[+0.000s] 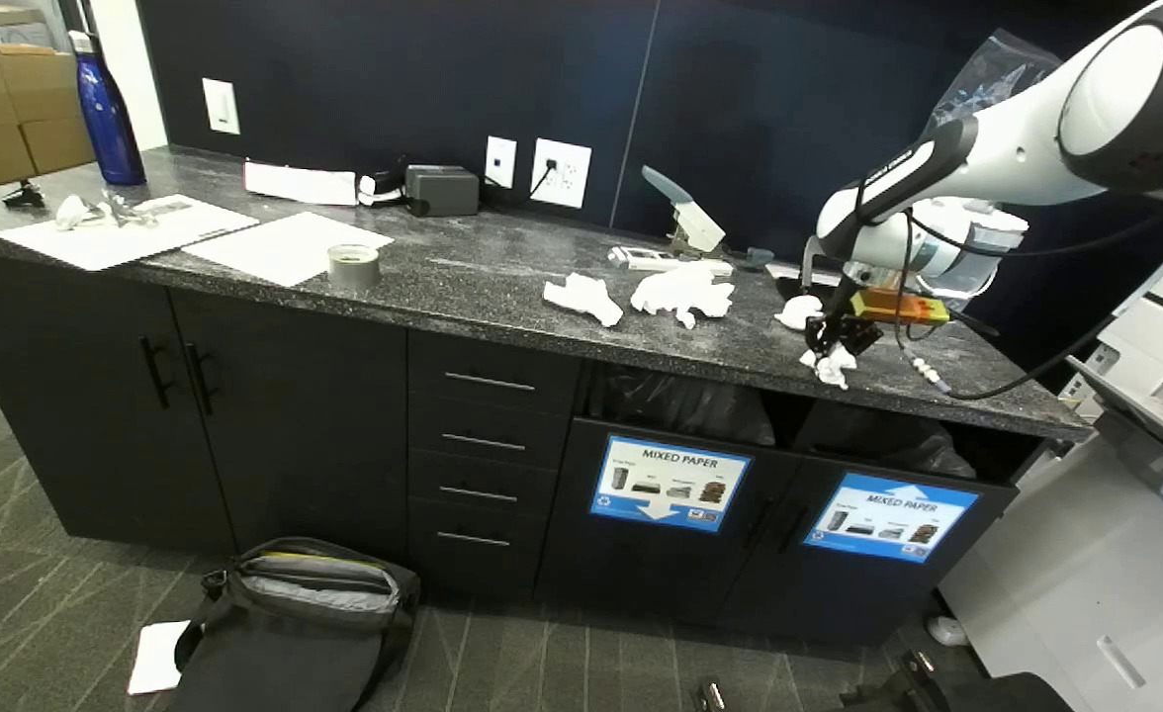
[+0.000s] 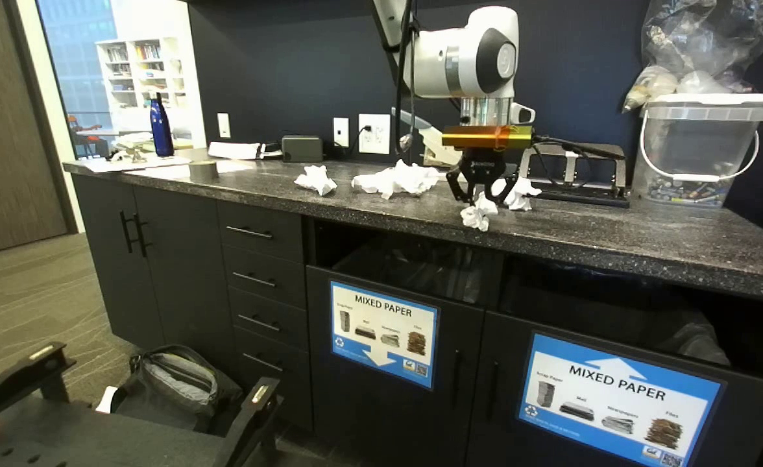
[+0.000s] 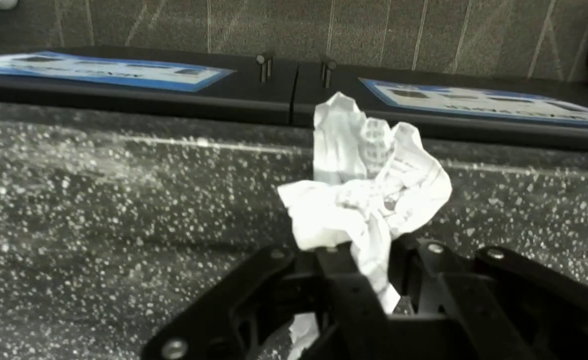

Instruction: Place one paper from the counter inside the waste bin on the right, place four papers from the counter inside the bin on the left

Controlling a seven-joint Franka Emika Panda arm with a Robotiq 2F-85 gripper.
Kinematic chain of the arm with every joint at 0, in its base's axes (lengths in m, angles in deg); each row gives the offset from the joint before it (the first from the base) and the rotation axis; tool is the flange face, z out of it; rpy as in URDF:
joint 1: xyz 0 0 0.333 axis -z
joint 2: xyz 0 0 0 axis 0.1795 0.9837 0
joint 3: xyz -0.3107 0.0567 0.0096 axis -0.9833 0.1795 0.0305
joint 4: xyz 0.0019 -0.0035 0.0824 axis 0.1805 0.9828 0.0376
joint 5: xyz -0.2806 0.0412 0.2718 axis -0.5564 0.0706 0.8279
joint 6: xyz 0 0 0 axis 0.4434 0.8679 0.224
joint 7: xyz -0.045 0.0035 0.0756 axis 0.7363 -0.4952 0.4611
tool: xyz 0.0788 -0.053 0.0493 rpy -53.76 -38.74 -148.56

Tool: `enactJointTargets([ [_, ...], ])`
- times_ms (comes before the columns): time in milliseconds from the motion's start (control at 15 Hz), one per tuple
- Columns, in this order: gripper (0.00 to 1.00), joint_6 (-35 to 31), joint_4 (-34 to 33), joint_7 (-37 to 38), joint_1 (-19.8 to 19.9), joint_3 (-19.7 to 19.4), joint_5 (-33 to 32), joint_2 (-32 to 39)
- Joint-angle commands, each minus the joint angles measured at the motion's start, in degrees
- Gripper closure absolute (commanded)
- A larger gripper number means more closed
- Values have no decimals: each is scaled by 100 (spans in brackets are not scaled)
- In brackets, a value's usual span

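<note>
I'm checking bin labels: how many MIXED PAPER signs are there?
2, in both exterior views: the left sign, arrow down, on the left bin door; the right sign, arrow up, on the right bin door.

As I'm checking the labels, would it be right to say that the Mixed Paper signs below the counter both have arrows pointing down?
No: the arrow on the right-hand sign points up, as both exterior views show. The one on the left-hand sign does point down.

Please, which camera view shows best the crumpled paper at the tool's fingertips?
The wrist view. There the crumpled paper appears large, with folds and faint grey marks visible. Both exterior views show it only as a small white wad at the lower end of the tool.
</note>
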Motion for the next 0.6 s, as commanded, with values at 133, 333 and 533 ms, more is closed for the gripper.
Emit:
enactJointTargets([
  [133, 90, -1261, 1910, -200, 45, -81, -167, -947],
  [333, 91, -2106, 2783, -339, 77, -108, -274, -1325],
  [533, 92, -2788, 3714, -350, 136, -176, -404, -1687],
])
